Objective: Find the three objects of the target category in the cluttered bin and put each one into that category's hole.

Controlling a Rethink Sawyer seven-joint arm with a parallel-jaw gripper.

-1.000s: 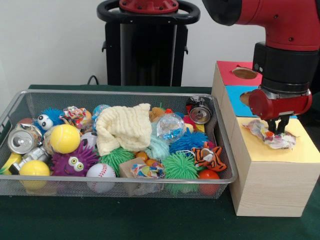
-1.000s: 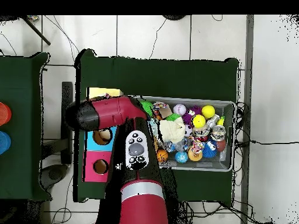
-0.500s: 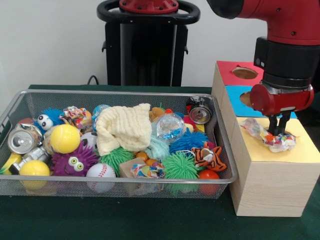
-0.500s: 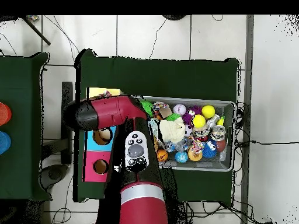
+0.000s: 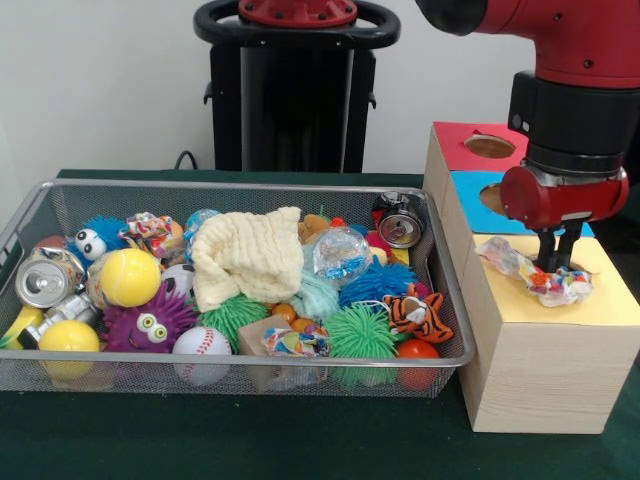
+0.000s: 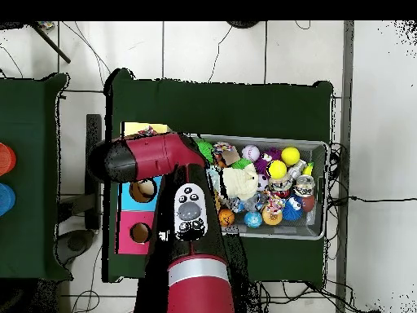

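Wrapper [image 5: 535, 276], crinkly and bright, lay on the yellow top [image 5: 610, 300] of the wooden box [image 5: 530, 375], near its front edge. My gripper [image 5: 556, 266] stood right over it, fingers close together and touching it, but I could not tell if they pinched it. The wire bin [image 5: 40, 215] full of toys sat just beside the box.

This is a robot lab. A red arm [image 6: 191, 244] stands at a table with a green cloth [image 5: 250, 440], on a tiled floor [image 6: 216, 49] with loose cables [image 6: 358, 196], beside a wooden sorting box [image 5: 540, 350] with coloured sections.
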